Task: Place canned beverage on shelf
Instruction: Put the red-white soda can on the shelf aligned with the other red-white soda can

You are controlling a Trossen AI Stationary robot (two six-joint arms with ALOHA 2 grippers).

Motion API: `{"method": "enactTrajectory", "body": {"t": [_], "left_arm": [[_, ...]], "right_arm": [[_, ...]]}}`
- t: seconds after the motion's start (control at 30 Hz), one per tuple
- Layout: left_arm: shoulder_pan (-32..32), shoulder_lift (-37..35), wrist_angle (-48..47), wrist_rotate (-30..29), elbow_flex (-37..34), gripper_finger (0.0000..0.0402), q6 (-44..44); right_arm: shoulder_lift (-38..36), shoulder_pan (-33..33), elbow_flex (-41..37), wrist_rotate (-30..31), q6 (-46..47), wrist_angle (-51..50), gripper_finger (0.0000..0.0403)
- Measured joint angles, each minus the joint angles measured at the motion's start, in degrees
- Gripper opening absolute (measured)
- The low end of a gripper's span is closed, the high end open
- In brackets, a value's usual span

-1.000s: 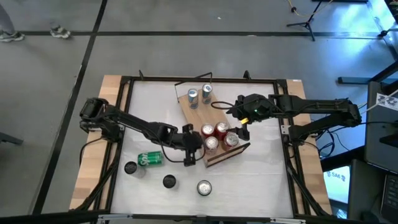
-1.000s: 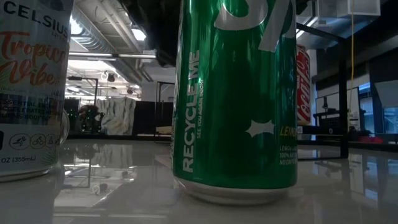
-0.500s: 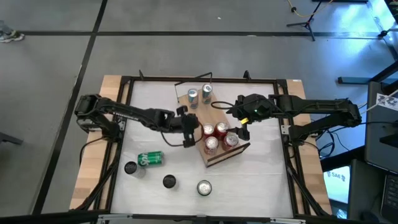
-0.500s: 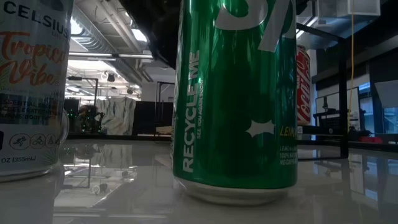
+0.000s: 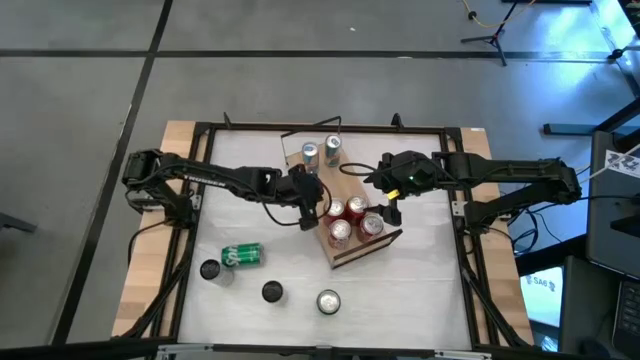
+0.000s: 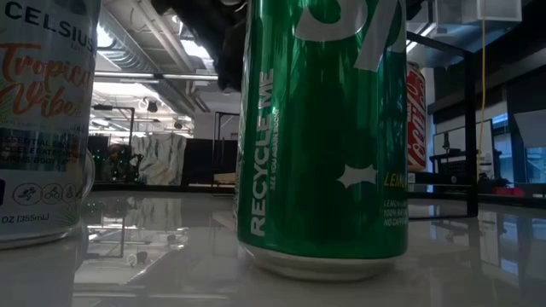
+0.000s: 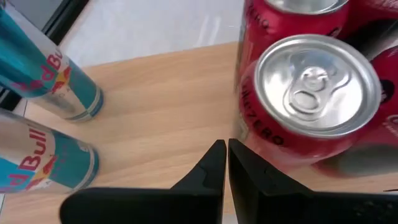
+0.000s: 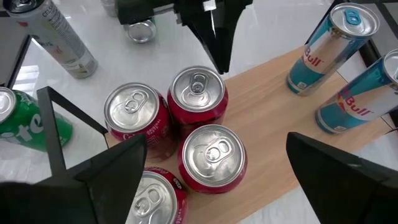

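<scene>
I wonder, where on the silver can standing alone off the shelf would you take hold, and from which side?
Grip the silver can across its round side wall, just below the rim, coming straight down from above. It stands upright, lid up, with bare table all around it, so fingers should fit on either side.

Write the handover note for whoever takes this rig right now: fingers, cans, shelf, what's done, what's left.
Left gripper: fingers shut, empty, over the shelf beside the red cans.
Right gripper: fingers open, empty, above the red cans.
Done: four red cans and two blue cans stand on the shelf.
Left: green can lying on the table, plus three upright cans near the front edge, none on the shelf yet.
</scene>
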Motion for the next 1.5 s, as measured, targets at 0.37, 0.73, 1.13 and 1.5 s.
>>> {"method": "enactTrajectory", "body": {"t": [0.37, 0.73, 1.13, 1.5], "left_arm": [[-1.86, 0.02, 0.64, 0.29, 0.00, 0.0009, 0.00], [-1.90, 0.02, 1.50, 3.83, 0.00, 0.0009, -0.15], [-2.92, -0.24, 0.69, 1.58, 0.00, 0.0009, 0.04], [-5.43, -2.12, -4.49, 6.95, 0.02, 0.0009, 0.02]], "right_arm": [[0.00, 0.00, 0.00, 0.00, 0.01, 0.00, 0.0379], [0.00, 0.00, 0.00, 0.00, 0.00, 0.00, 0.0379], [0.00, 0.00, 0.00, -0.01, 0.00, 0.00, 0.0379], [0.00, 0.00, 0.00, -0.01, 0.02, 0.00, 0.0379]]}}
